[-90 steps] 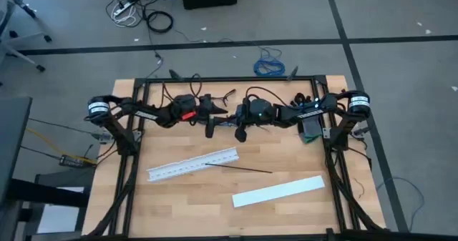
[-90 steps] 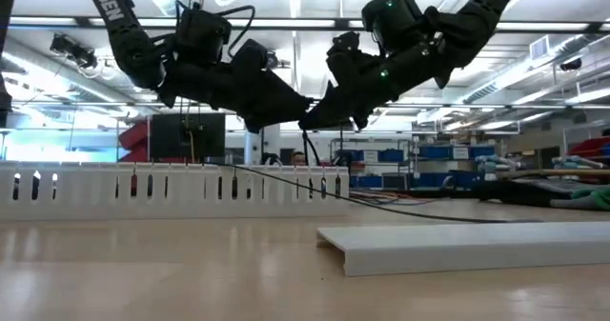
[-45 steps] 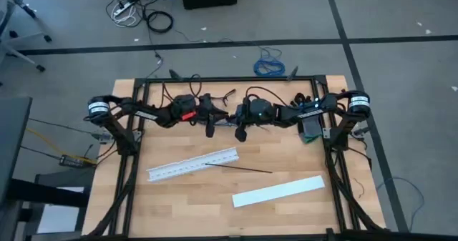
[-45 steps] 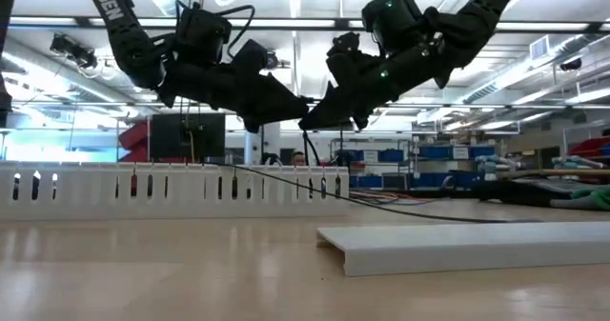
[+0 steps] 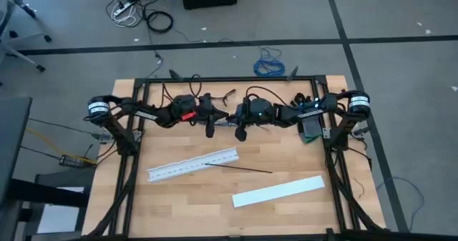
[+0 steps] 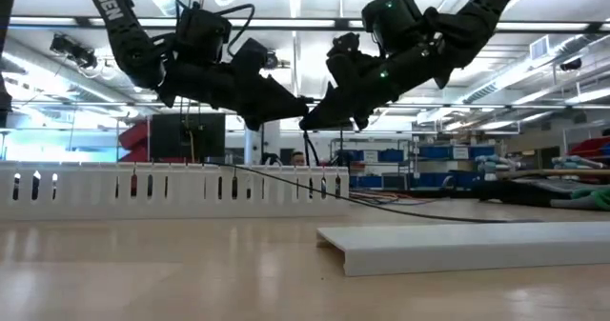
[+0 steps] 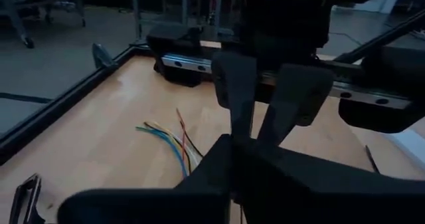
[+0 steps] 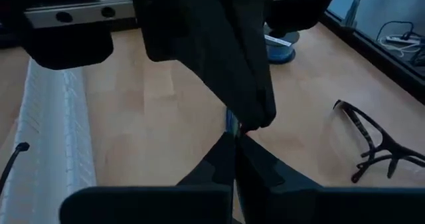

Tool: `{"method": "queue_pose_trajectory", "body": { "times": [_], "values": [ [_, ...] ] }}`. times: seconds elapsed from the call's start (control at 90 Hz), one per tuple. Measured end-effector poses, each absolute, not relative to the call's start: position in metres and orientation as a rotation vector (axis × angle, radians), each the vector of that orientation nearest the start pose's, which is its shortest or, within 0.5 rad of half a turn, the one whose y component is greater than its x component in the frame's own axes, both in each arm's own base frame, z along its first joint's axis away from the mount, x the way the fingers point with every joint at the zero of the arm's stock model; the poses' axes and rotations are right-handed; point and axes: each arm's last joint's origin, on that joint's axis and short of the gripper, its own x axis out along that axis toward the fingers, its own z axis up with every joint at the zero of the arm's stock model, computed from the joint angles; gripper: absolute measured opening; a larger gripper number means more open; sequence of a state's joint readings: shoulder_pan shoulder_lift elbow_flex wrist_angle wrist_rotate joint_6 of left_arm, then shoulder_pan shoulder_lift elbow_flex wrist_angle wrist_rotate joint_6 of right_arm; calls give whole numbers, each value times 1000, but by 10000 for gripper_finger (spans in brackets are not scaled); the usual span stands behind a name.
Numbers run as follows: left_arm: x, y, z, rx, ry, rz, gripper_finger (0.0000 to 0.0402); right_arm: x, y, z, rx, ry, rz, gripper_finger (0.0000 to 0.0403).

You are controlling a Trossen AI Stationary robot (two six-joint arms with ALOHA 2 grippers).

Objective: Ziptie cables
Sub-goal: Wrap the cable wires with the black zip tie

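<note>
Both hands, left point(image 6: 291, 111) and right point(image 6: 310, 119), meet tip-to-tip aloft, fingers pinched shut; arm reads "OSSEN".

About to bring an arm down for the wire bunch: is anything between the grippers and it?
Nothing visible. The left gripper and right gripper hang tip to tip over the table's back; the cables lie on bare wood beneath them, away from the white slotted strip.

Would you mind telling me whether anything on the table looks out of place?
A pair of safety glasses lies open on the wood, and a loose fan of coloured wires is splayed near the table edge, apart from the white slotted strip. Nothing looks damaged.
</note>
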State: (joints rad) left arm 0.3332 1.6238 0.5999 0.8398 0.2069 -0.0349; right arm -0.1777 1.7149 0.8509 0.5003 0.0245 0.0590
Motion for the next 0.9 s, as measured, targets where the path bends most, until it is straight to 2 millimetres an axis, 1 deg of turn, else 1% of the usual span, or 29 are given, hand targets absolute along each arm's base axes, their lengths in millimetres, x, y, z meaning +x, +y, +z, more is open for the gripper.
{"method": "queue_pose_trajectory", "body": {
  "times": [0.256,0.411,0.9],
  "values": [
    [292,95,172,-83,173,148,0,347,-64,183,88,359,-212,43],
    [292,96,173,-81,163,149,0,346,-64,181,90,378,-213,56],
    [293,96,175,-98,135,144,0,346,-64,181,90,385,-213,55]
  ]
}}
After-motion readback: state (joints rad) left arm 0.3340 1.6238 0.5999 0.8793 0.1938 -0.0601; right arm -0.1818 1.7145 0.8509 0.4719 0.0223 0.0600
